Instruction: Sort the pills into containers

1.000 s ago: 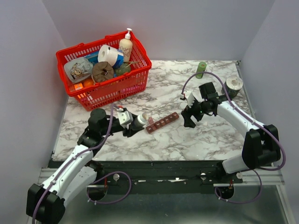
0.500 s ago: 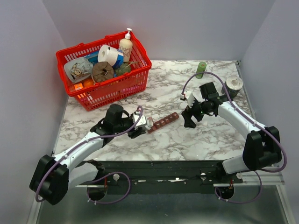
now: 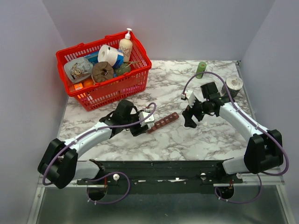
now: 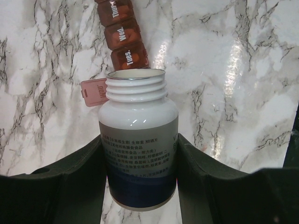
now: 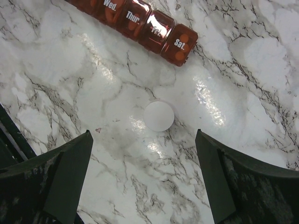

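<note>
The containers are a dark red-brown strip of day-marked compartments lying mid-table, also seen in the left wrist view and the right wrist view. Orange pills show inside some compartments. My left gripper is shut on a white pill bottle with no cap, its mouth tipped over the strip's near end. That end compartment's pink lid stands open, and the compartment is hidden. My right gripper hangs open just right of the strip, above a white round disc on the marble.
A red mesh basket full of household items stands at the back left. A slim green bottle and a dark jar with a pale lid stand at the back right. Grey walls close in three sides.
My left arm has come down and turned with the bottle, bringing its mouth to the strip's near end. The right arm has barely moved.
</note>
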